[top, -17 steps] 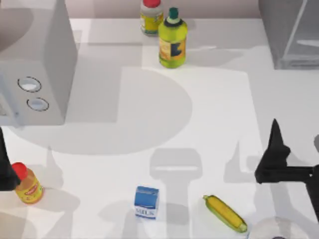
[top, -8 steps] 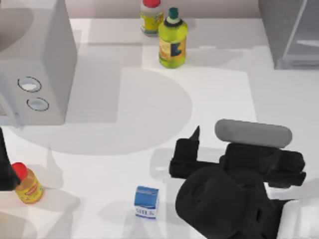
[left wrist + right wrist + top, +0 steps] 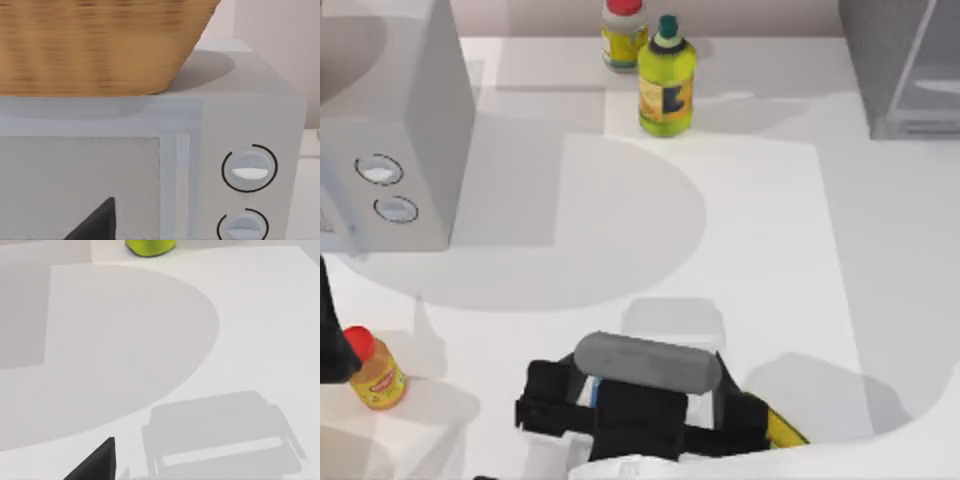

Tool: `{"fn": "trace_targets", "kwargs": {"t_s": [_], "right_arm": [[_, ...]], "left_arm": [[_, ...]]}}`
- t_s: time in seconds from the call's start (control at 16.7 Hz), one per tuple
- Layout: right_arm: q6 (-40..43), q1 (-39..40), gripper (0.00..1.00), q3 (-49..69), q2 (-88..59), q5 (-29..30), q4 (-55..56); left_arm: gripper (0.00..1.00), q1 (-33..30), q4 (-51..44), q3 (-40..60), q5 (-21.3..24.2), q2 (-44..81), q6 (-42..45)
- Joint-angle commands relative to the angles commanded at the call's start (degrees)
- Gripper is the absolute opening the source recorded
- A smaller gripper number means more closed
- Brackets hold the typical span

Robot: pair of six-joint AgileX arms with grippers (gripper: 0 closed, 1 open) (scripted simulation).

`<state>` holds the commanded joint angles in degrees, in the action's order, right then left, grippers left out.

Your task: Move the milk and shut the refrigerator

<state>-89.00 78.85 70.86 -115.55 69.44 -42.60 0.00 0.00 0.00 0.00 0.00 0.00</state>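
Observation:
The milk (image 3: 583, 388) stands near the front edge of the table. My right arm lies over it, so just a sliver of its blue top shows. My right gripper (image 3: 545, 405) is low at the front centre, right at the milk's spot. The refrigerator (image 3: 905, 70) is the large grey cabinet at the back right corner, with a pale door panel angled across its front. My left gripper (image 3: 330, 345) is parked at the left edge, beside a yellow red-capped bottle (image 3: 375, 372).
A grey box with two round dials (image 3: 390, 150) fills the back left; a wicker basket (image 3: 100, 45) sits on it. Two bottles (image 3: 666, 85) (image 3: 623, 35) stand at the back centre. A yellow corn cob (image 3: 782, 430) pokes out beside the right arm.
My right arm has swept from the right edge leftward across the front of the table, now covering the milk and most of the corn. The left arm has not moved.

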Motion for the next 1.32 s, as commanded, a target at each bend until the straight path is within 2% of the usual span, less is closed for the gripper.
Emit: {"fn": "trace_targets", "kwargs": {"t_s": [0.24, 0.48, 0.9, 1.32], "right_arm": [[-14.51, 4.07, 1.00, 10.78, -12.17, 1.74, -13.55], [-21.47, 6.03, 1.00, 15.89, -18.08, 2.44, -20.01], [-20.80, 5.63, 1.00, 15.61, -18.01, 2.54, -19.27], [-7.56, 1.56, 1.00, 9.93, -16.00, 3.44, -2.44]], "left_arm": [[1.00, 0.00, 0.00, 0.00, 0.00, 0.00, 0.00], [1.00, 0.00, 0.00, 0.00, 0.00, 0.00, 0.00], [1.00, 0.00, 0.00, 0.00, 0.00, 0.00, 0.00], [1.00, 0.00, 0.00, 0.00, 0.00, 0.00, 0.00]]}}
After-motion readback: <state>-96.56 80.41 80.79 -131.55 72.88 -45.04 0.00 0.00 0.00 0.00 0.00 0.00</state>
